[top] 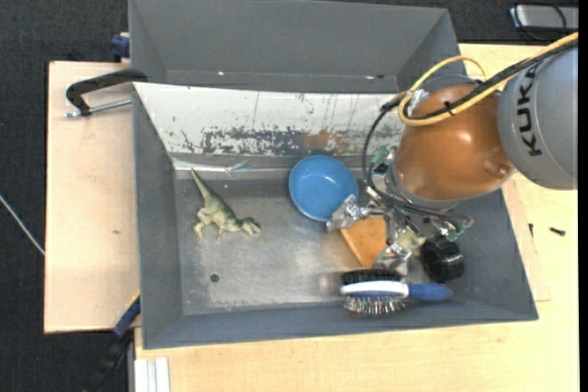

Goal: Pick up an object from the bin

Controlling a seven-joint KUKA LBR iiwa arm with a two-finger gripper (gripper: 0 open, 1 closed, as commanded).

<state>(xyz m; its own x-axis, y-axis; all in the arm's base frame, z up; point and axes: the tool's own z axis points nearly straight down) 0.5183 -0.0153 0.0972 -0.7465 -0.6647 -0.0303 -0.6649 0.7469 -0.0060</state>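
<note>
Nearest the lens, a blue-handled brush [375, 296] lies by the bin's [154, 225] front wall. Just behind it my gripper [375, 229] sits low over an orange wedge [360, 242], between a blue bowl [322, 186] and a black cylinder [443, 263]. Whether it is apart or closed I cannot tell. Nothing looks lifted, so I judge that grasping and raising remain. A toy dinosaur [220, 218] lies well apart.
</note>
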